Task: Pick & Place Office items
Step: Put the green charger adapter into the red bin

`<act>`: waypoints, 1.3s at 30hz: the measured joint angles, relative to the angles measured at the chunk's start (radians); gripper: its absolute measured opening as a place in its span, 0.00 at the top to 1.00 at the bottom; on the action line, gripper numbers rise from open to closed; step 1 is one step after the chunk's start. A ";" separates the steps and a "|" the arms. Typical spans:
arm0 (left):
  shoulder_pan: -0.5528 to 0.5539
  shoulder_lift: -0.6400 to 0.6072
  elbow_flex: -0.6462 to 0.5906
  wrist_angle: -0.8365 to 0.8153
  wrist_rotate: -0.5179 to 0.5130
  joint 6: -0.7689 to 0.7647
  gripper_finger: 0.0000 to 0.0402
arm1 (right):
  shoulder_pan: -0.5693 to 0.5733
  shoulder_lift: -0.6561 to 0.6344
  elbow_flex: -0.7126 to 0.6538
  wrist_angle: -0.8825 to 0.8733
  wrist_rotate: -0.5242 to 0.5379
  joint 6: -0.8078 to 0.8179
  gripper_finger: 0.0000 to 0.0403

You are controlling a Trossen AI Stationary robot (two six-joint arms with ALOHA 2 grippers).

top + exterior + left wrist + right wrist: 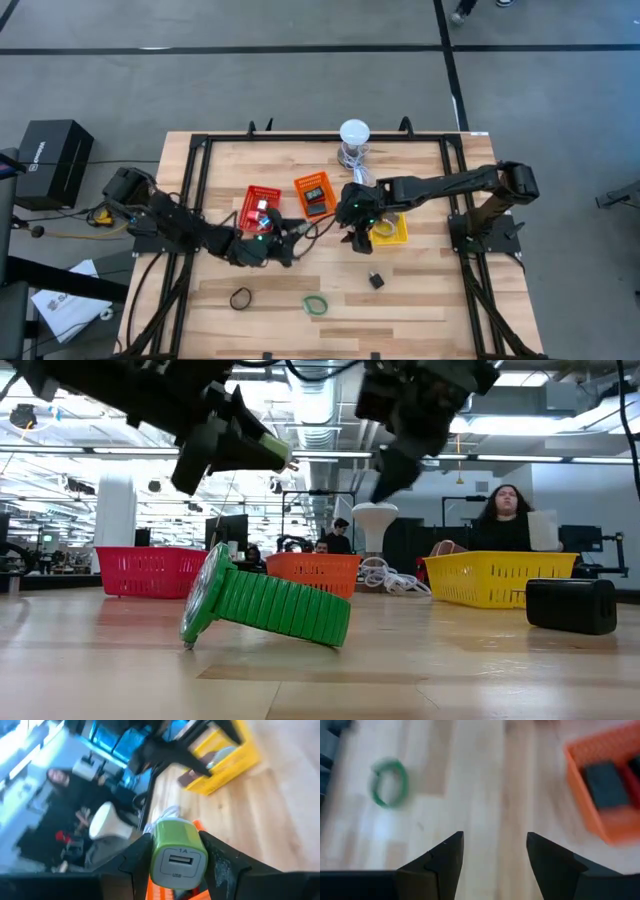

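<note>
Your left gripper (175,857) has its jaws clamped on a green USB charger (178,852), up above the tabletop (420,300) near the red basket (262,205). Your right gripper (492,852) hangs with jaws apart.

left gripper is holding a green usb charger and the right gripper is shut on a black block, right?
Half right. The left gripper does clamp the green USB charger, but the right gripper is open and empty: the right wrist view shows only bare table between its fingers. A black block lies apart on the table.
</note>
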State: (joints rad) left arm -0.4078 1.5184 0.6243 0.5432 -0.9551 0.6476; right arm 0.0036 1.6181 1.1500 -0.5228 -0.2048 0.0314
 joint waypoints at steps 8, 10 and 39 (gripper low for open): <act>0.139 -0.241 0.000 -0.314 0.176 -0.382 0.65 | 0.054 -0.062 0.000 -0.162 0.249 -0.028 0.50; 0.184 -0.296 0.001 -0.404 0.257 -0.487 0.65 | 0.074 -0.086 0.000 -0.226 0.345 -0.026 0.52; 0.399 -0.378 0.000 -1.111 0.621 -1.022 0.56 | 0.444 -0.193 -0.256 -0.016 0.546 0.441 0.56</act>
State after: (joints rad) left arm -0.0086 1.1404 0.6243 -0.5675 -0.3336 -0.3748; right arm 0.4481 1.4251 0.8940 -0.5384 0.3408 0.4721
